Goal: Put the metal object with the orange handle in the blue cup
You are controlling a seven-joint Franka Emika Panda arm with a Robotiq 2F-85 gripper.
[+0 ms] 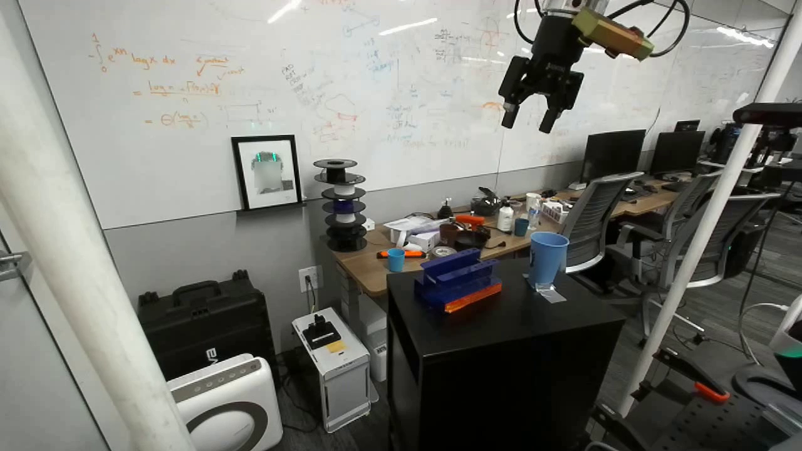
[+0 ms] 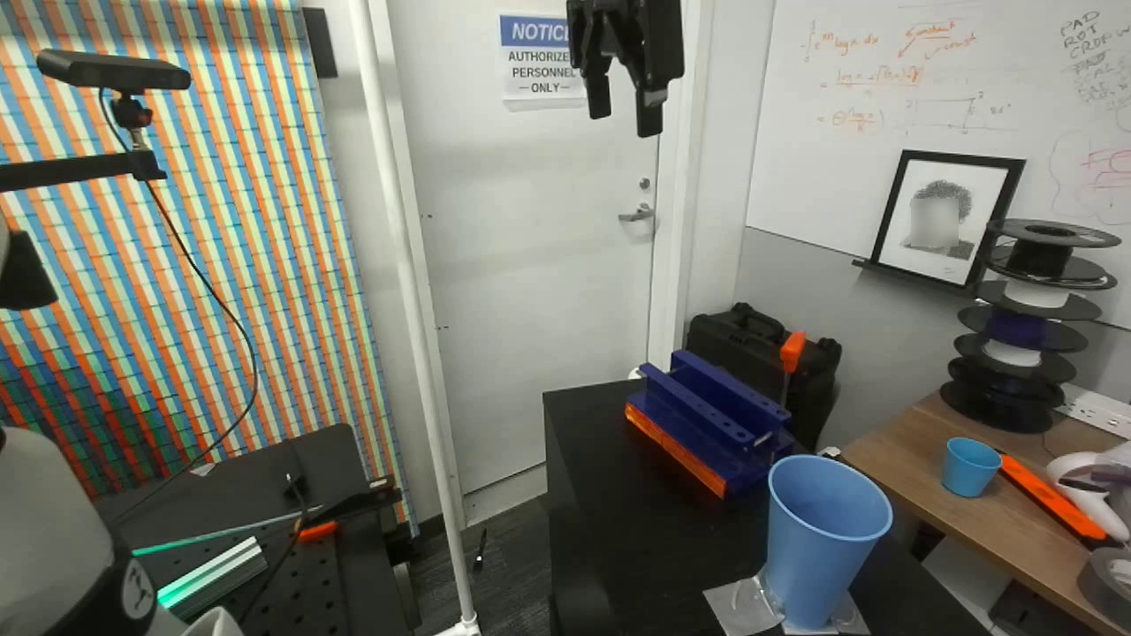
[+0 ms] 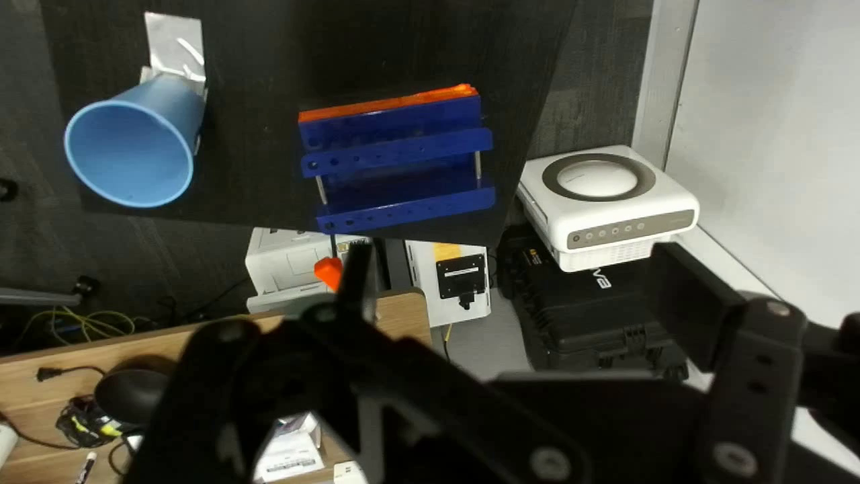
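Metal object with orange handle (image 2: 792, 352) — upright in blue rack (image 2: 702, 408)

Gripper (image 1: 527, 121): one, under my remote control; jaws wide apart, nothing held, hanging well above the black cabinet (image 1: 501, 401).
Blue cup (image 2: 826, 548): one, upright on the cabinet top, shiny tape (image 1: 551, 294) at its base.
The metal object: one, at the rack's end nearest the cup, handle uppermost — I see it in the wrist view also.

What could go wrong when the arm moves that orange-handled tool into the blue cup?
Pulled at a tilt, the orange-handled tool might bind and drag the blue rack it seems to stand in. The open gripper could grasp poorly, dropping it over the nearby edge of the black cabinet.
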